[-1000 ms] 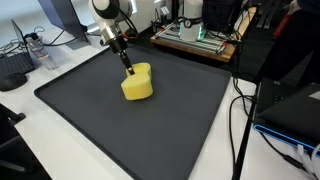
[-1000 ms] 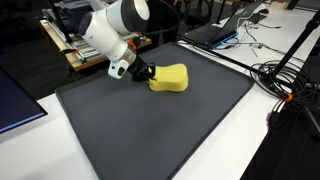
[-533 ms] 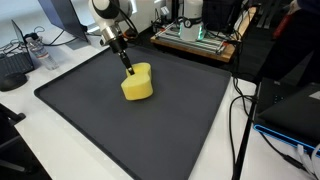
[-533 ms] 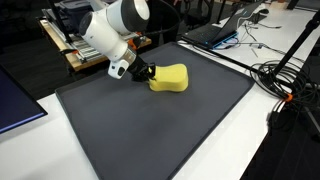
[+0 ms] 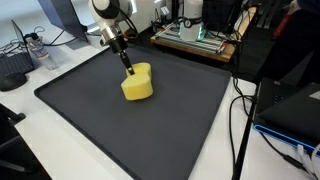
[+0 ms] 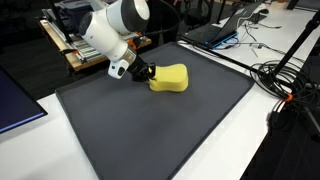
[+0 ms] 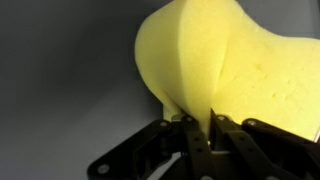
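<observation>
A yellow foam sponge (image 5: 137, 83) lies flat on the dark mat, one edge pinched.

- In the wrist view the sponge (image 7: 235, 65) runs past the right edge, and its near surface is blurred.
- The gripper (image 7: 205, 135) is cut off by the bottom edge there, and the strip of sponge pinched between its fingers is visible.
- In both exterior views the fingertips can be seen at the sponge's edge.
- The mat (image 5: 110, 125) loses its near corner to the bottom edge.
- The arm (image 5: 108, 8) is cut off at the top edge.
</observation>
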`<state>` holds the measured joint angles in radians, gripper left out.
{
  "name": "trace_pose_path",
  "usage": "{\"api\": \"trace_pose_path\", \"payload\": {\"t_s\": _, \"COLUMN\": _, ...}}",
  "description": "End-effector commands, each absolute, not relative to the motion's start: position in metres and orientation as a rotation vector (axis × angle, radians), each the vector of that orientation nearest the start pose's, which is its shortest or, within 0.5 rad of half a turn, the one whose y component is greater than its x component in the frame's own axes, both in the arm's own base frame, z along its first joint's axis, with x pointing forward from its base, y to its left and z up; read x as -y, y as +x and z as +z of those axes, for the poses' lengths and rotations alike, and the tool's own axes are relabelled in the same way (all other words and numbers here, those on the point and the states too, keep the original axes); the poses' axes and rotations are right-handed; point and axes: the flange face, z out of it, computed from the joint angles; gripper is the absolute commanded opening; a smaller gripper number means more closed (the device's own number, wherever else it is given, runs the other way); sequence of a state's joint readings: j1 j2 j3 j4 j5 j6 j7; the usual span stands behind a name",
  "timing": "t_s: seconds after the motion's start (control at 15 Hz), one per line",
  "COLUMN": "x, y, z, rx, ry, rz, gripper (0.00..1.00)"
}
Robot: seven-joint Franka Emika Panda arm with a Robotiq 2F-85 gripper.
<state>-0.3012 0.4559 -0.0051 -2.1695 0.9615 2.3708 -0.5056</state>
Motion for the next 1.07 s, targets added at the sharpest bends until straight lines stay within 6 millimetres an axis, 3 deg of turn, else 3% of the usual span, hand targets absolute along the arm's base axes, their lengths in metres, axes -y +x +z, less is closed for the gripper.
{"api": "trace_pose_path", "payload": {"t_s": 0.0, "x": 0.153, "y": 0.512, "z": 0.171, "rx": -0.736, "ry": -2.419, "rz": -0.025, "gripper": 0.03}}
{"api": "trace_pose_path", "payload": {"t_s": 0.07, "x": 0.153, "y": 0.512, "z": 0.171, "rx": -0.734, "ry": -2.412, "rz": -0.025, "gripper": 0.35}}
{"api": "trace_pose_path", "payload": {"t_s": 0.2, "x": 0.154, "y": 0.512, "z": 0.172, "rx": -0.743, "ry": -2.42, "rz": -0.022, "gripper": 0.43}}
{"api": "trace_pose_path", "payload": {"t_s": 0.73, "x": 0.155, "y": 0.509, "z": 0.193, "rx": -0.738, "ry": -2.499, "rz": 0.039, "gripper": 0.98}}
{"api": "trace_pose_path", "payload": {"t_s": 1.0, "x": 0.148, "y": 0.517, "z": 0.224, "rx": -0.73, "ry": -2.594, "rz": 0.085, "gripper": 1.0}}
